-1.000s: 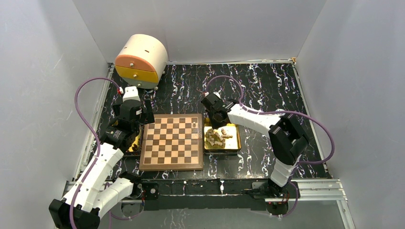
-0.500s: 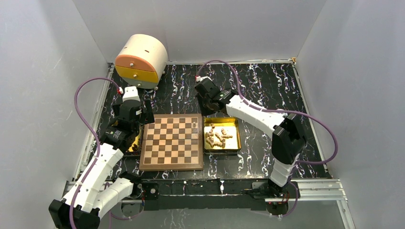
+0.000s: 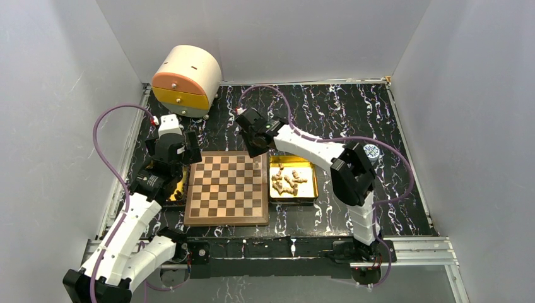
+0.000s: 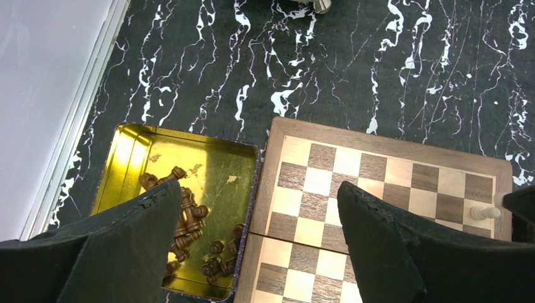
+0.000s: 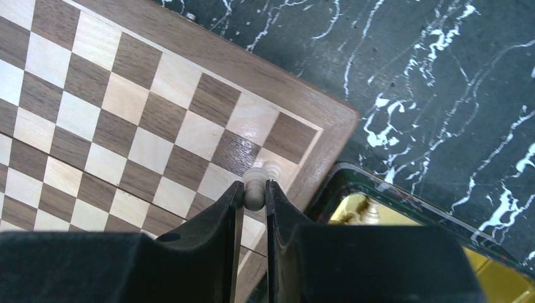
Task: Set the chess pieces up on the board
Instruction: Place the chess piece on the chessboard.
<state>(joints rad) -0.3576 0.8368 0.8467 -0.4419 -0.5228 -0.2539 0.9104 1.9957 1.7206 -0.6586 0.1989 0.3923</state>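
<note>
Right claw with piece, off tray — now above board corner.

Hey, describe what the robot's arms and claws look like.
Both the left arm and right arm have white shells with black joints, each trailing a looping purple cable. The left claw and right claw are matte black and tapering.

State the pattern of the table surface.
Table surface: black with white veining, clearest in the left wrist view.

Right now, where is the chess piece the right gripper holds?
Right wrist view: the piece sits pinched in the right gripper over the board's far right corner.
</note>
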